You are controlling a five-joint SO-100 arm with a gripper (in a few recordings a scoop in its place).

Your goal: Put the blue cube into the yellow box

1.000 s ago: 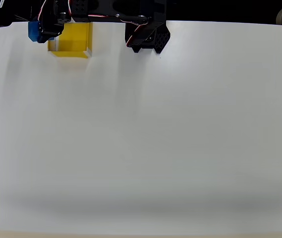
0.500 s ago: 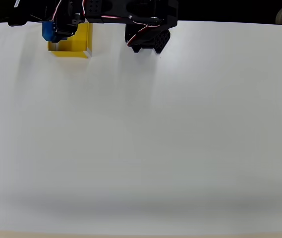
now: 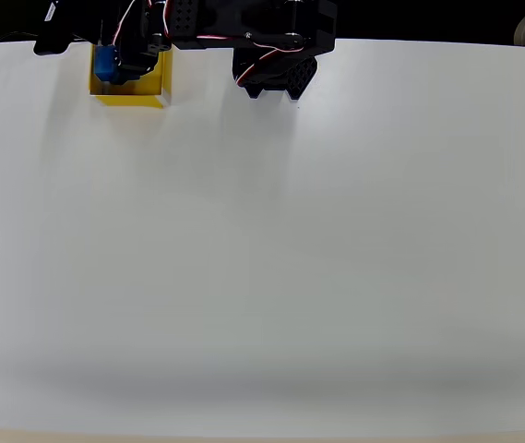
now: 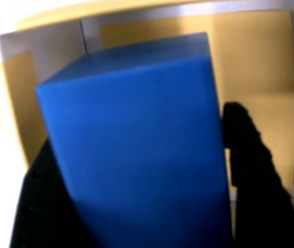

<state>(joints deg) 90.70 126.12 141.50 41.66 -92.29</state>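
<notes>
The yellow box (image 3: 151, 85) sits at the top left of the white table in the overhead view, partly under the black arm. The blue cube (image 3: 107, 64) hangs over the box's left part, held in my gripper (image 3: 113, 63). In the wrist view the blue cube (image 4: 136, 139) looms large between the two black fingers (image 4: 247, 170), which press on its sides. Behind it lie the yellow floor and white-edged yellow inner walls of the yellow box (image 4: 250, 67). I cannot tell whether the cube touches the floor.
The arm's black base (image 3: 276, 69) stands at the table's top edge, right of the box. The white table (image 3: 271, 268) stretches wide below and to the right. A dark background runs along the top edge.
My gripper has carried the blue cube rightward, from beyond the box's left edge to above the box's inside.
</notes>
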